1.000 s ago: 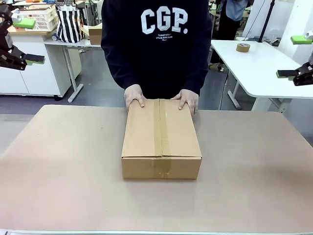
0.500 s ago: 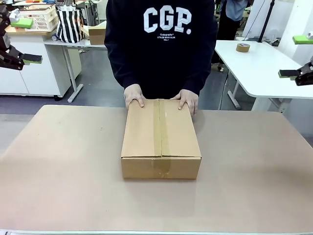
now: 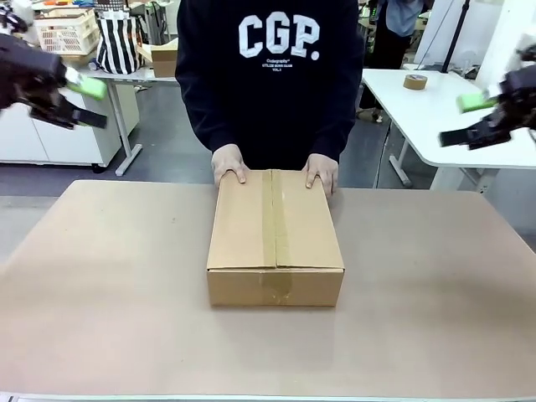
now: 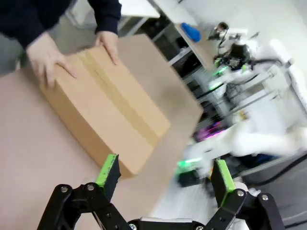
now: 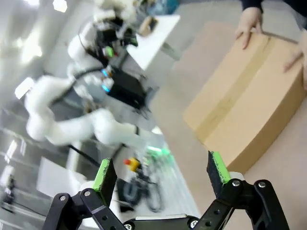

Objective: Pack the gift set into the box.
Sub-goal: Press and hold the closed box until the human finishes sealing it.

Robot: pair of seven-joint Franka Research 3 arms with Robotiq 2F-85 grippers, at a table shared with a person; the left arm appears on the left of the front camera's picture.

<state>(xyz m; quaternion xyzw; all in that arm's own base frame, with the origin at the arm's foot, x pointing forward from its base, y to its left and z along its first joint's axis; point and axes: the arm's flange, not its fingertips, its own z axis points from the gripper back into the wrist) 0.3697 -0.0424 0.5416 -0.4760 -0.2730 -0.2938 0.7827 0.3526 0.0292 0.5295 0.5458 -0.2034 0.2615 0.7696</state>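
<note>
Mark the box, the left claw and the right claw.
box (image 3: 275, 226), front view, middle of its top face.
left claw (image 4: 165, 166), left wrist view, midway between its fingertips.
right claw (image 5: 159, 163), right wrist view, midway between its fingertips.

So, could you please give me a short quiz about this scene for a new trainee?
1. True or false: the box is closed on top.
2. Where do the person's hands rest? A) on the far end of the box; B) flat on the table; C) inside the box.
3. Fill in: the left gripper and the right gripper are both ____ (open or shut).

Key: 1 true; 2 A; 3 open.
</note>
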